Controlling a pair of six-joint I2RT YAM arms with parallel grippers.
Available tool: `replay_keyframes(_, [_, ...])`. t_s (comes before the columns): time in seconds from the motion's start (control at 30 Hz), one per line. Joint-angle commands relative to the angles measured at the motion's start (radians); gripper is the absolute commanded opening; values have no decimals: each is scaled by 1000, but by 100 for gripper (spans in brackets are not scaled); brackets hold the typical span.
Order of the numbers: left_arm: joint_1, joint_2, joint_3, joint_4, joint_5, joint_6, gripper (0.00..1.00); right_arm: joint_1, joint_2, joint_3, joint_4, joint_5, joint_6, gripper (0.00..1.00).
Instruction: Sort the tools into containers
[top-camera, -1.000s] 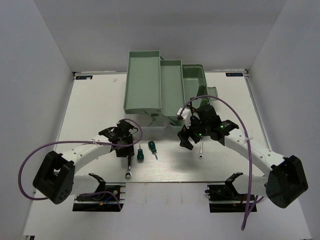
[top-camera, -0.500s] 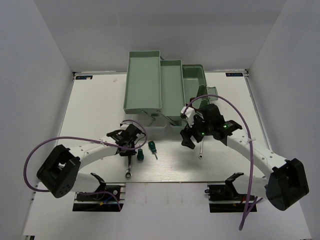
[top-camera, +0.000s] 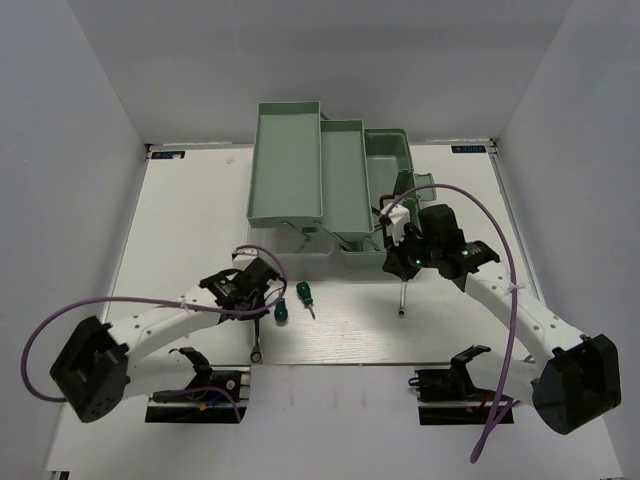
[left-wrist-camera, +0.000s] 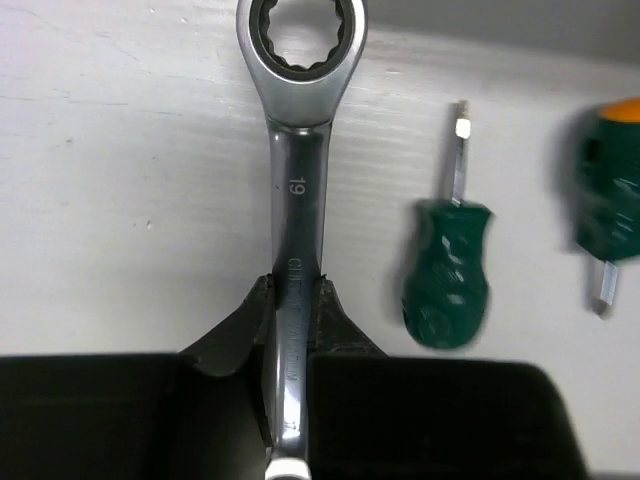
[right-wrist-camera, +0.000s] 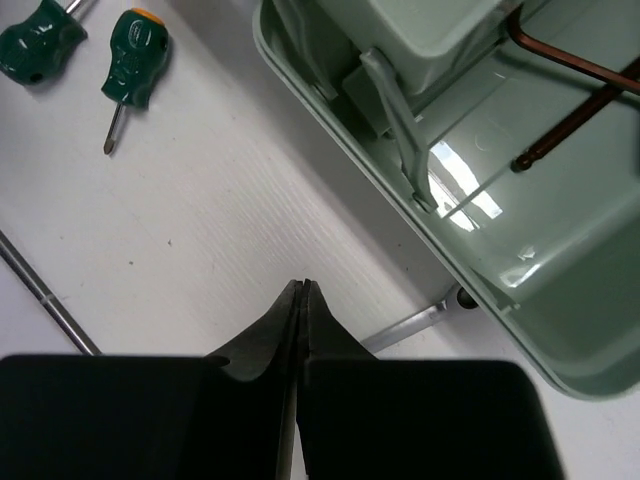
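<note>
Left gripper (left-wrist-camera: 293, 300): your jaws have just clamped the shank of the near wrench (left-wrist-camera: 297, 180), which lies flat on the table (top-camera: 180, 230).
Screwdrivers (left-wrist-camera: 447, 275): both loose beside it, unsorted.
Right gripper (right-wrist-camera: 303, 290): just snapped together, empty, close to the second wrench (right-wrist-camera: 405, 328).
Toolbox base (right-wrist-camera: 520, 290): holds a hex key (right-wrist-camera: 575, 110).
Fold-out trays (top-camera: 285, 170): appear bare.

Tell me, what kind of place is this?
Probably a robot lab's test booth, not a real workshop. Plain white walls box in a table, a left arm and right arm are bolted at its near edge, and a mint toolbox, a wrench and screwdrivers are set out.
</note>
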Motion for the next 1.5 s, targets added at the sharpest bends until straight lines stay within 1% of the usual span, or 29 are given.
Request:
replay_keyframes(0.0, [-34,-125,77,-177,49,-36,0,-24,-46,30,0,14,34,0])
replay_keyframes(0.1, [-56,-163,146,-222,80,-21,0,-41,-48,33,-1,52,48,0])
replay_keyframes(0.23, [-79,-163,244,-260,90,16,0,-68,-57,22,-1,80,60,0])
replay_keyframes(0.33, [-99,-163,310,-282,45,25,0,-90,-62,13,5,75,62,0])
replay_keyframes(0.4, [-99,-151,353,-291,44,34,0,-102,-63,13,3,64,66,0])
replay_keyframes(0.5, [-110,-108,401,-258,104,91,0,-119,-62,13,2,57,68,0])
replay_keyframes(0.6, [-139,-53,451,-227,233,161,0,-133,-62,13,2,58,68,0])
replay_keyframes(0.67, [-176,-19,505,-217,277,198,0,-140,-68,10,2,57,68,0])
replay_keyframes(0.73, [-200,36,551,-208,345,253,0,-153,-69,13,2,54,66,5])
replay_keyframes(0.8, [-234,79,635,-208,388,283,0,-157,-74,8,3,52,68,10])
replay_keyframes(0.87, [-254,137,719,-199,388,309,0,-172,-73,8,3,52,68,10])
replay_keyframes(0.9, [-266,154,747,-188,376,319,0,-176,-73,8,3,52,66,12])
replay_keyframes(1.03, [-266,252,916,-179,333,344,0,-197,-80,7,0,46,73,12])
replay_keyframes(1.17, [-257,340,1023,-151,256,356,0,-217,-86,1,-6,29,74,12])
replay_keyframes(1.3, [-236,420,1135,-141,106,356,0,-231,-91,-1,-17,14,74,12])
replay_keyframes(1.33, [-213,444,1208,-141,81,356,0,-237,-94,-1,-15,11,80,12])
replay_keyframes(1.37, [-203,501,1252,-167,28,356,0,-242,-92,1,-20,3,74,12])
replay_keyframes(1.4, [-194,531,1301,-182,2,356,0,-240,-92,-1,-21,0,76,12])
replay_keyframes(1.43, [-173,562,1397,-196,-21,356,0,-243,-91,-1,-24,-8,74,12])
replay_keyframes(1.47, [-159,590,1443,-207,-41,367,0,-249,-97,-2,-24,-11,76,12])
